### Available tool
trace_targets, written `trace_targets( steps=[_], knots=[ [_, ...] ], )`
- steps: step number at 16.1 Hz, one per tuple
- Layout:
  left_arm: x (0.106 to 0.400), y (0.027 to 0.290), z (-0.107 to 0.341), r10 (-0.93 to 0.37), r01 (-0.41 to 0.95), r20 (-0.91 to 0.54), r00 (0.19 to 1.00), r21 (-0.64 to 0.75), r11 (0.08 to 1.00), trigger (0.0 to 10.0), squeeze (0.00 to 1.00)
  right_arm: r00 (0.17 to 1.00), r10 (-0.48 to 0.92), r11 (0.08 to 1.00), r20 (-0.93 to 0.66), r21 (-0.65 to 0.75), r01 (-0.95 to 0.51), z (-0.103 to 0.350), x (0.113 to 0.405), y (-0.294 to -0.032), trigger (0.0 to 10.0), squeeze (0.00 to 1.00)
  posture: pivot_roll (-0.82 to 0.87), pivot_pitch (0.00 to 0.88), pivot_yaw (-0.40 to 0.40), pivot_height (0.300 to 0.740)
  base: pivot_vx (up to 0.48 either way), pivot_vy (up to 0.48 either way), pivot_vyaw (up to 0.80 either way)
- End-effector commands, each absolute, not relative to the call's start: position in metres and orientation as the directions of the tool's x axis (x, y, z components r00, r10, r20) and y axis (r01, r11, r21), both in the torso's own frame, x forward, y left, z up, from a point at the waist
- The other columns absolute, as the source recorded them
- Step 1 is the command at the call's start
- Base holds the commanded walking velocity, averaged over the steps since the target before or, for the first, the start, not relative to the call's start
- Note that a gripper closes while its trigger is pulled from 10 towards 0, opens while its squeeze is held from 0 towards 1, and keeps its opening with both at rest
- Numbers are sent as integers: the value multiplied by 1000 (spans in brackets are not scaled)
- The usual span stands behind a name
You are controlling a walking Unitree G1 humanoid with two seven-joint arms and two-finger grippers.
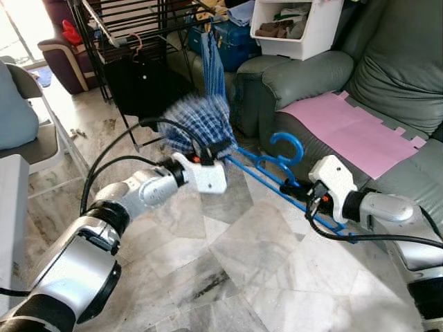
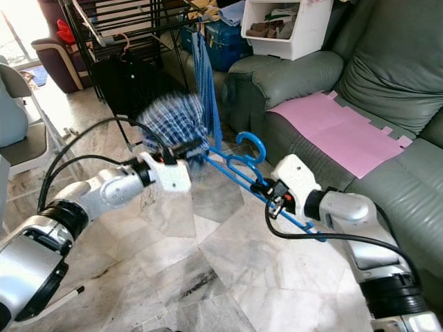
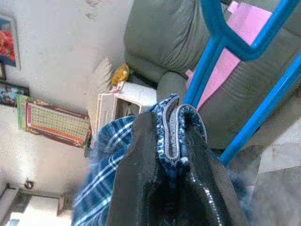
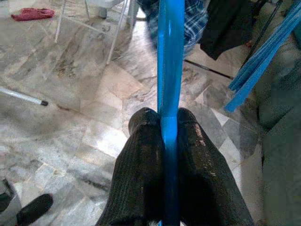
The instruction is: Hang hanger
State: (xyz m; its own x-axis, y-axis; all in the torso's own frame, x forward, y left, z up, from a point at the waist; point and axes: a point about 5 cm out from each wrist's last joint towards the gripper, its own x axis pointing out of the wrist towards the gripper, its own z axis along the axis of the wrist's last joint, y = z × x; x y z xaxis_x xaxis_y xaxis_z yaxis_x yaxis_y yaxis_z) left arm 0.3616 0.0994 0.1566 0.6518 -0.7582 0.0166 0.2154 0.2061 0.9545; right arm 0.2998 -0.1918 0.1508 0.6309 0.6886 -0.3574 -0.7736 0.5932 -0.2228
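Note:
A blue plastic hanger (image 1: 277, 166) is held level above the marble floor in front of the sofa, its hook (image 2: 250, 146) pointing up. My right gripper (image 1: 294, 188) is shut on one bar of the hanger (image 4: 169, 70). A blue plaid garment (image 1: 197, 121) hangs blurred off the hanger's other end. My left gripper (image 1: 218, 149) is shut on a fold of that plaid cloth (image 3: 171, 127), right beside the hanger bars (image 3: 244, 61).
A black drying rack (image 1: 131, 28) with a dark shirt (image 1: 142, 83) and a blue cloth (image 1: 214, 62) stands behind. A grey sofa (image 1: 387, 62) with a pink mat (image 1: 353, 131) is at right. A chair (image 1: 28, 117) is at left. A white bin (image 1: 294, 24) rests on the sofa arm.

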Motion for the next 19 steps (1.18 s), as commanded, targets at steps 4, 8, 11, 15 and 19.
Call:
trace_targets(
  steps=[4, 8, 11, 15, 19],
  knots=[
    [367, 115, 164, -713, 135, 55, 699, 969, 207, 10000, 0, 605, 732, 587, -312, -159, -793, 160, 294, -195, 10000, 0, -189, 0, 71, 740, 0, 0, 0],
    [363, 104, 161, -757, 113, 55, 652, 979, 168, 10000, 0, 604, 742, 593, -291, -133, -794, 159, 295, -191, 10000, 0, -185, 0, 70, 740, 0, 0, 0],
    [364, 108, 158, -742, 106, 50, 669, 981, 162, 10000, 0, 603, 743, 598, -290, -119, -793, 159, 294, -191, 10000, 0, -185, 0, 70, 740, 0, 0, 0],
    [377, 128, 152, -582, 120, 14, 813, 974, 192, 10000, 0, 479, 783, 490, -398, -81, -868, 155, 277, -194, 10000, 0, -188, 0, 72, 740, 0, 0, 0],
    [378, 130, 154, -564, 116, 22, 826, 971, 208, 10000, 0, 440, 749, 472, -495, -67, -879, 148, 269, -209, 10000, 0, -191, 0, 73, 740, 0, 0, 0]
  ],
)
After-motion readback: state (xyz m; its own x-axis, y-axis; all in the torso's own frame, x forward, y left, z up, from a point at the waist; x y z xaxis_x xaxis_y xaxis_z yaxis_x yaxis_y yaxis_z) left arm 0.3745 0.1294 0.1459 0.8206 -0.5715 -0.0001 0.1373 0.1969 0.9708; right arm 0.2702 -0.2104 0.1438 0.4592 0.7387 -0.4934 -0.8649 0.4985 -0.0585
